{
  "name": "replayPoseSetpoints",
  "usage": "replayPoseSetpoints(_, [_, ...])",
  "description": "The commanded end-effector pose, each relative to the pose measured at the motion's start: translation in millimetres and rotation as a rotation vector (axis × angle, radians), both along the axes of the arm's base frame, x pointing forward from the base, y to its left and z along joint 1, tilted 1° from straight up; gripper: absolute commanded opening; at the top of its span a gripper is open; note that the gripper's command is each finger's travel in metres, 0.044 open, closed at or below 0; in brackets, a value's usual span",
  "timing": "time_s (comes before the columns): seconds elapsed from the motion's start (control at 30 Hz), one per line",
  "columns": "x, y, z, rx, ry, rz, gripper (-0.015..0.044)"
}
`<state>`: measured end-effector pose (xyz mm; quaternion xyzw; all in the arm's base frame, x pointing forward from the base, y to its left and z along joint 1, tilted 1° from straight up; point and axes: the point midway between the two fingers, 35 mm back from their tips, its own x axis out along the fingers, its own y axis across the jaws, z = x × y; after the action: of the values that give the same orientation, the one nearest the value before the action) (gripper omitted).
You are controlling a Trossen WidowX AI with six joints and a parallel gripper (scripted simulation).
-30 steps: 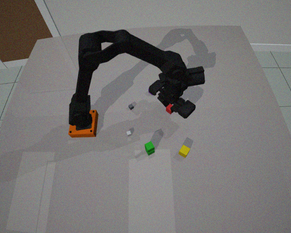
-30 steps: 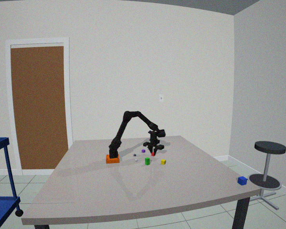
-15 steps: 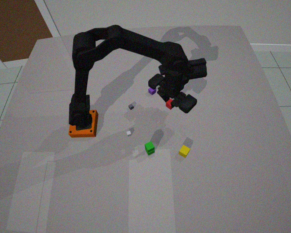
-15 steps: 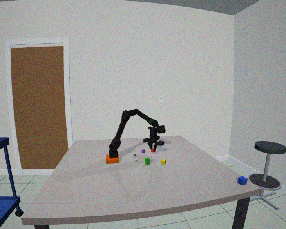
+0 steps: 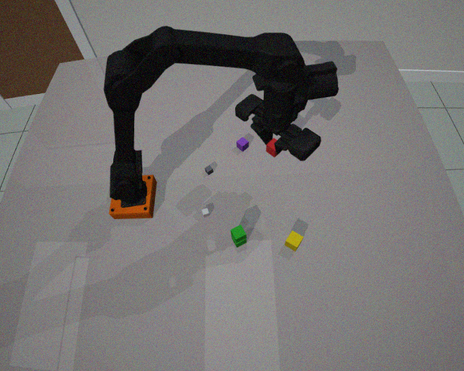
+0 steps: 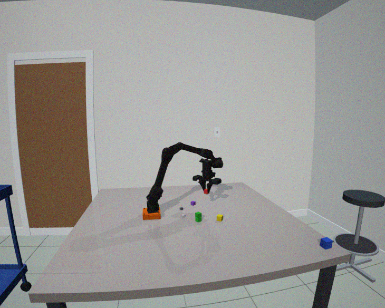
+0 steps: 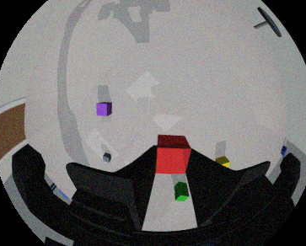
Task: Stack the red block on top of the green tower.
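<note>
"What is the claw (image 5: 272,147) (image 6: 205,191) (image 7: 170,150) doing?"

"It's pinching the red block (image 5: 271,147) (image 6: 205,191) (image 7: 173,161), with one finger pressing on each side."

"Is the block sitting on the green tower (image 5: 238,235) (image 6: 198,217) (image 7: 181,191)?"

"No, it's hanging in the air well apart from the tower, beyond it in the exterior view. The claw is pointing downward and holding it above the counter (image 5: 344,319) (image 6: 186,251) (image 7: 158,63)."

"And how is the tower doing?"

"It's standing upright on the counter, showing two green layers, and nothing is resting on its top."

"What is lying around it?"

"In the exterior view, the yellow block (image 5: 293,241) (image 6: 219,218) (image 7: 222,162) is sitting to the right of the tower, with a gap between them. The small white block (image 5: 205,211) (image 6: 183,215) is lying to the tower's left, and the small dark gray block (image 5: 209,169) (image 6: 181,208) (image 7: 107,157) is resting farther back on that side. The purple block (image 5: 242,143) (image 6: 193,202) (image 7: 104,109) is sitting behind the tower."

"I'm seeing blue too."

"Yes, the blue block (image 6: 326,242) (image 7: 283,150) is sitting well to the right of the tower, near the counter's corner."

"Where is the arm (image 5: 220,47) (image 6: 158,179) standing?"

"It's rising from an orange base (image 5: 133,214) (image 6: 151,217) left of the tower and bending over toward the red block."
</note>
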<state>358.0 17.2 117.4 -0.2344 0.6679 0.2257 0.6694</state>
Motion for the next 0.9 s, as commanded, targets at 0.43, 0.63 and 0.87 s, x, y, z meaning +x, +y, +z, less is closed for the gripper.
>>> replayPoseSetpoints(0.43, [-14,-39,11,-0.006,-0.001,-0.003,0.0000])
replayPoseSetpoints(0.63, [-32,-72,13,-0.008,0.000,-0.003,0.0000])
replayPoseSetpoints(0.87, [-57,-106,13,-0.011,0.003,-0.005,0.0000])
